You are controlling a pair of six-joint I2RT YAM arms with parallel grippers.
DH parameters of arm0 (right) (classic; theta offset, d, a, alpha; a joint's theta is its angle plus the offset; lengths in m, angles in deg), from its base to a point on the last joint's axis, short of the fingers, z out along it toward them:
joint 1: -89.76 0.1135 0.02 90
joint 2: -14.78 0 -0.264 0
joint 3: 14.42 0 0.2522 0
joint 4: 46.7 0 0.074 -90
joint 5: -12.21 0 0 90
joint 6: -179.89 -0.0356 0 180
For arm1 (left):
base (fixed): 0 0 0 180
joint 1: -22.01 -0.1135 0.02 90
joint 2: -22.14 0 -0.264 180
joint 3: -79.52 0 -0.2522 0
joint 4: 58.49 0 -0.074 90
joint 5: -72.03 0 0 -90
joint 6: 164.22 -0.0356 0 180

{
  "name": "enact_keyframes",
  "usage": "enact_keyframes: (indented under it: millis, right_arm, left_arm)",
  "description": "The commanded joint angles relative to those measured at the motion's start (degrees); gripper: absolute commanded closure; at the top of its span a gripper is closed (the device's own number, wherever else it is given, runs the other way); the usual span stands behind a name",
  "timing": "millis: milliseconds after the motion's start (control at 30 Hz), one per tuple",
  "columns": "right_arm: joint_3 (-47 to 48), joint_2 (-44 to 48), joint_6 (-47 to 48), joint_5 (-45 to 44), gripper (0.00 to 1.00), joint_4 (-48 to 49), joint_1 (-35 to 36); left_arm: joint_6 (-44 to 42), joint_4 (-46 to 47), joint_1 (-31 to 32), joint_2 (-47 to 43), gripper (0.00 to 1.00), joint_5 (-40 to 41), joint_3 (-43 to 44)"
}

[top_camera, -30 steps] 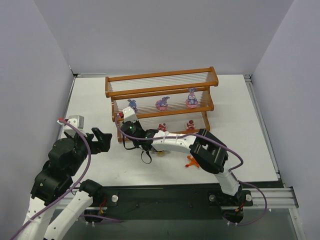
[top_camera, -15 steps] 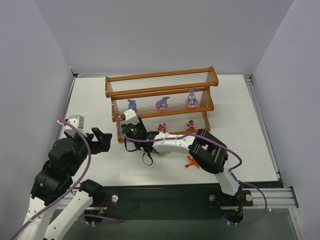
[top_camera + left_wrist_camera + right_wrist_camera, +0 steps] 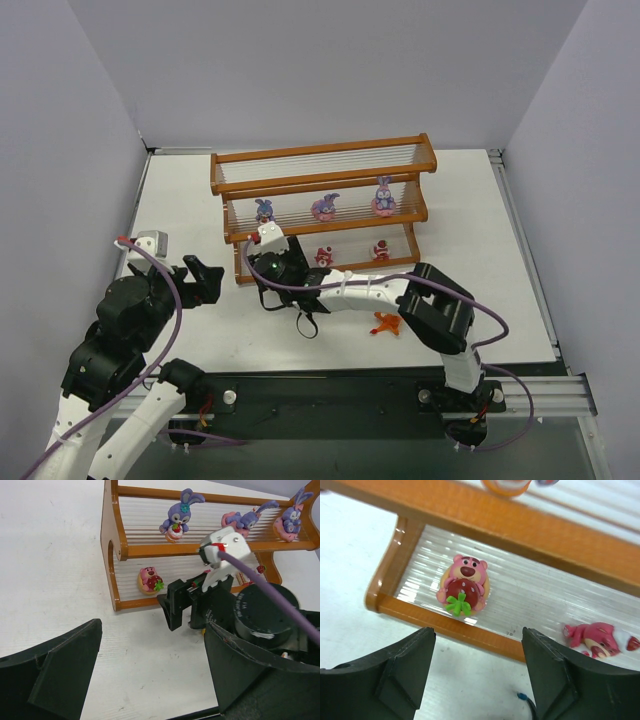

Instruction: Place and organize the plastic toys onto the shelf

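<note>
the left gripper (image 3: 205, 280) hangs wide open, empty. the right gripper (image 3: 477, 632), open and empty too, faces the round pink bear toy (image 3: 464, 582) on the lowest step of the orange-brown shelf (image 3: 320, 152). the little orange toy (image 3: 383, 322) lies further right on the table (image 3: 500, 300), nearest the right arm (image 3: 430, 310).

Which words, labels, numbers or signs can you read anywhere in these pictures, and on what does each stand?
None can be read.
Pale marks on the round black joint of the right arm: too blurred to read.
The shelf and the plastic toys show no lettering.
</note>
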Motion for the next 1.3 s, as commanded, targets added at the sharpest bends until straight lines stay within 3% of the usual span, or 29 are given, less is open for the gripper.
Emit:
enact_keyframes:
  millis: [0, 167, 367, 733, 1267]
  right_arm:
    - [-1.13, 8.28, -5.87, -3.44, 0.28, -4.71, 1.43]
    - [-5.96, 15.84, -18.0, -2.57, 0.26, -20.23, 2.05]
    - [-15.45, 21.47, -30.59, -1.87, 0.26, -29.33, 1.08]
    - [-14.58, 16.21, -31.13, -4.06, 0.26, -30.57, 0.2]
    - [-15.28, 17.96, -28.84, -3.27, 0.29, -24.77, 0.29]
  left_arm:
    - [-0.06, 2.45, -0.18, -0.71, 0.07, -0.08, 1.63]
    - [0.64, 6.32, -0.27, -3.35, 0.07, 0.0, -1.0]
    - [1.43, 6.67, -0.18, -3.0, 0.07, -0.52, -2.58]
    - [2.75, 7.2, -0.18, -2.82, 0.07, -1.84, -3.55]
    - [2.49, 6.76, -0.18, -2.12, 0.07, -0.96, -2.76]
